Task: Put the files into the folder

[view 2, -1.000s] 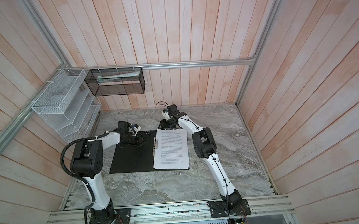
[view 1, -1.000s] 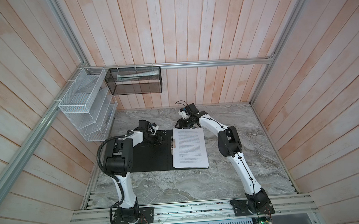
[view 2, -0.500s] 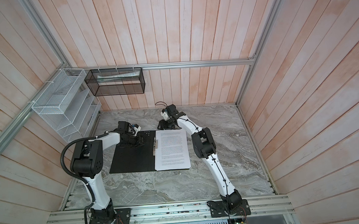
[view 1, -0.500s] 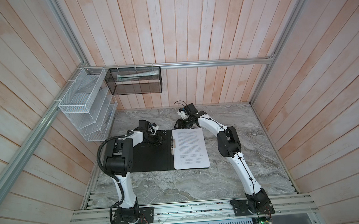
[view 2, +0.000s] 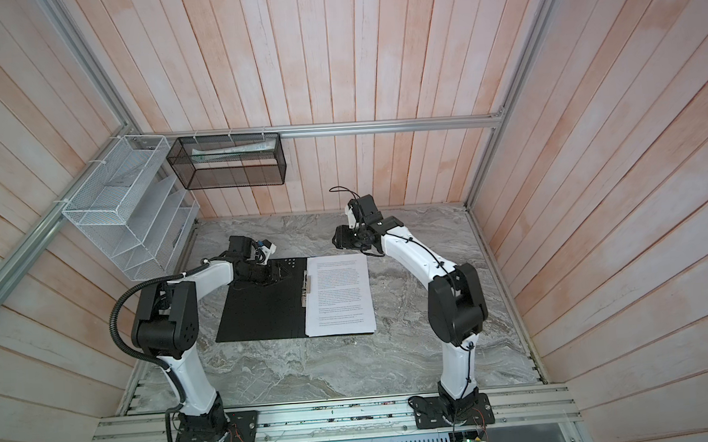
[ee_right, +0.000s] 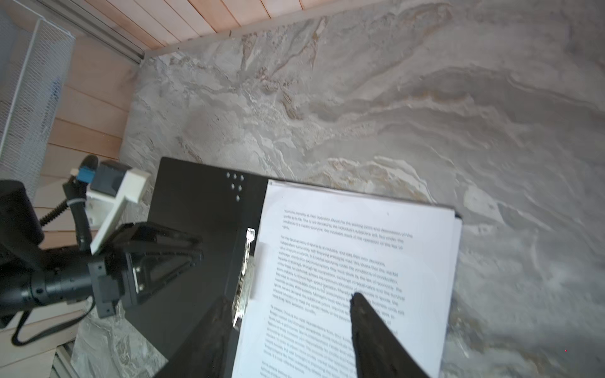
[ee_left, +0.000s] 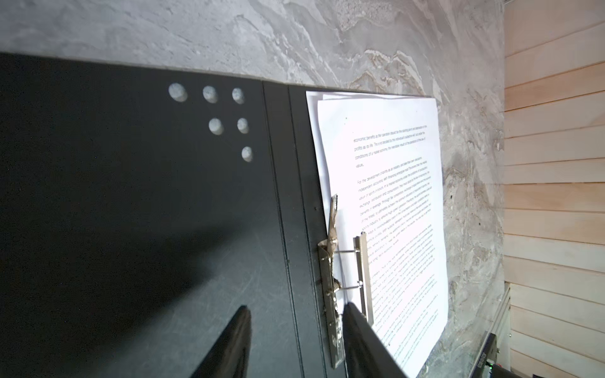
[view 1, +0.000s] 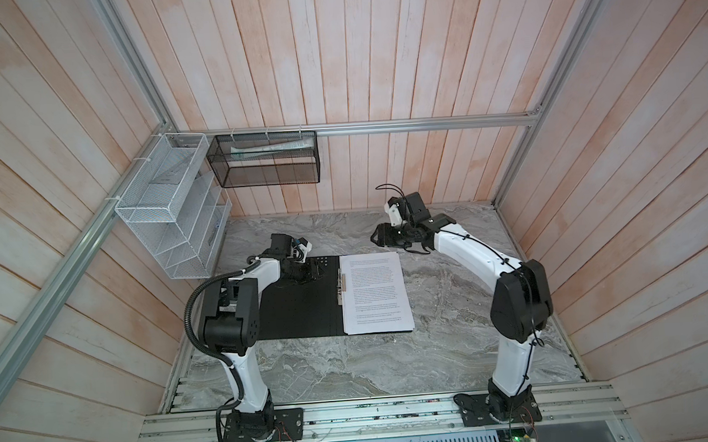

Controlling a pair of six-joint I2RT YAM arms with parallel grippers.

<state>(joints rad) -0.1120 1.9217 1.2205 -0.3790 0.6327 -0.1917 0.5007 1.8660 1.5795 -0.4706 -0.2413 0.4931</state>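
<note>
A: In both top views, where do the files (view 1: 376, 296) lie?
B: Flat on the right half of the open folder (view 1: 299, 312), on the table (view 1: 351, 367). Their long edges run from the back wall (view 1: 382, 166) toward the arm bases (view 1: 263, 426), page top at the wall end, parallel to the spine clip (view 1: 340, 288).
A: Left wrist view?
B: The left gripper (ee_left: 296, 314) is over the black left cover, left of the spine clip, jaws apart, gripping nothing.
A: Right wrist view?
B: The right gripper (ee_right: 289, 299) hovers above the files, jaws spread, empty.
</note>
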